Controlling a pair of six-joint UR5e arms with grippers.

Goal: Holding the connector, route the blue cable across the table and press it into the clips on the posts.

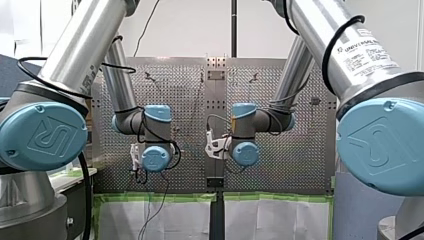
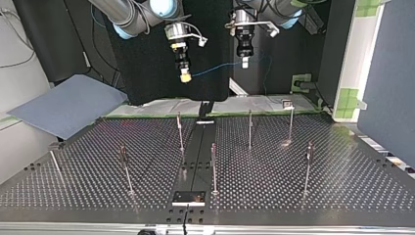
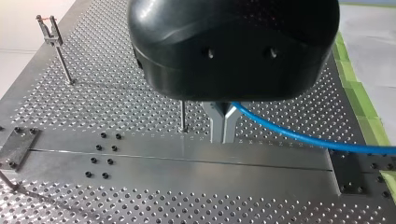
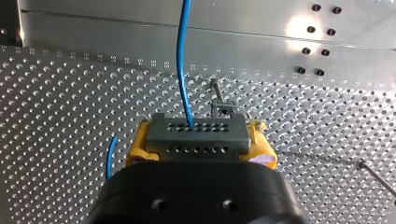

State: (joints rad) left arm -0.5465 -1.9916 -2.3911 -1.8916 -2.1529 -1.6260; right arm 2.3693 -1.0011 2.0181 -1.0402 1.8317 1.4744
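High above the table in the top view, my right gripper (image 2: 185, 76) with yellow pads and my left gripper (image 2: 244, 62) hang side by side, with the blue cable (image 2: 215, 69) stretched between them. The right wrist view has my right gripper (image 4: 198, 151) shut on the grey connector (image 4: 195, 135), and the blue cable (image 4: 182, 56) leaves the connector straight ahead. My left gripper (image 3: 223, 137) has its metal fingers shut on the blue cable (image 3: 299, 137), which trails off to one side. Several thin posts with clips (image 2: 180, 132) stand on the perforated table (image 2: 342, 186) below; none holds the cable.
A metal rail (image 2: 195, 147) runs down the table's middle to a small plate (image 2: 188, 197) at the near edge. A blue-grey sheet (image 2: 68, 105) lies off the table at the top view's left. Green tape (image 2: 350, 100) marks the far right.
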